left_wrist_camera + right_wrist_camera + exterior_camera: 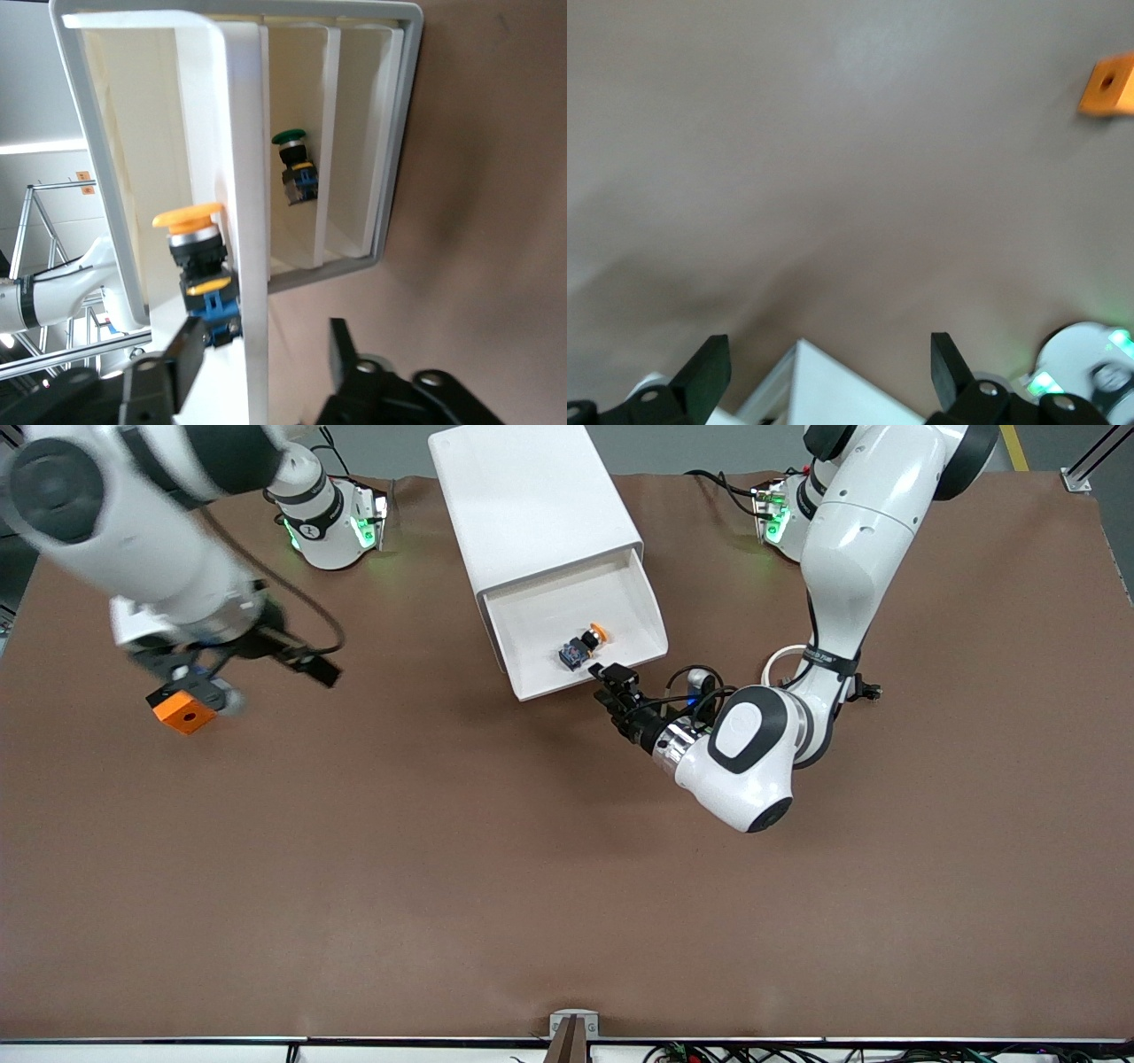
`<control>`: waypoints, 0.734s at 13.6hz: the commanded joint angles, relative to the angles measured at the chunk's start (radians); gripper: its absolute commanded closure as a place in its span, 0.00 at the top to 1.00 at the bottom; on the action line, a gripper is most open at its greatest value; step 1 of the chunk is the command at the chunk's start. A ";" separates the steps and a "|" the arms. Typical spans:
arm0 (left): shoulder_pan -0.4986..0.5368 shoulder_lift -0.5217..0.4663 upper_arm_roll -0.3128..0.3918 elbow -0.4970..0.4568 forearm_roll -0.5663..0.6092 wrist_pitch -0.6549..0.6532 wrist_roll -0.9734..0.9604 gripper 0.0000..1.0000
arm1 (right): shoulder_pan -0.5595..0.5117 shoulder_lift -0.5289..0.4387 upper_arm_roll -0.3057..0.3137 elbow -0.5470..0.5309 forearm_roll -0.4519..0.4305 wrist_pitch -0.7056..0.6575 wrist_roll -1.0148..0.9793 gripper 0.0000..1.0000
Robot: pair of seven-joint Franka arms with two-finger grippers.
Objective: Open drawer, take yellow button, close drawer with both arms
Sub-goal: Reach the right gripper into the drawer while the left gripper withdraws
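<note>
The drawer (580, 631) is pulled out of the cabinet (532, 500), and the button (583, 646) lies in it near the front wall, its orange cap pointing mostly sideways. The left gripper (611, 679) is at the drawer's front edge with its fingers (182, 359) apart, the button just past them, so this arm is by far the nearer. The right gripper (190, 682), fingers also spread, hovers beside the orange block (184, 712) toward the right arm's end of the table, well apart from the drawer.
</note>
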 commanded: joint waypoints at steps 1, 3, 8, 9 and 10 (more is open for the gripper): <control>-0.001 -0.002 0.032 0.074 0.043 -0.012 -0.005 1.00 | 0.110 0.002 -0.018 0.008 0.028 0.044 0.191 1.00; 0.001 -0.004 0.033 0.110 0.116 -0.012 0.013 1.00 | 0.186 0.022 -0.017 0.005 0.040 0.097 0.331 1.00; 0.064 -0.088 0.039 0.118 0.229 -0.032 0.270 1.00 | 0.317 0.114 -0.018 0.008 0.054 0.220 0.498 1.00; 0.074 -0.106 0.038 0.118 0.268 -0.041 0.316 1.00 | 0.340 0.139 -0.018 0.009 0.054 0.243 0.512 1.00; 0.078 -0.115 0.038 0.118 0.307 -0.049 0.369 1.00 | 0.374 0.165 -0.018 0.009 0.048 0.257 0.527 1.00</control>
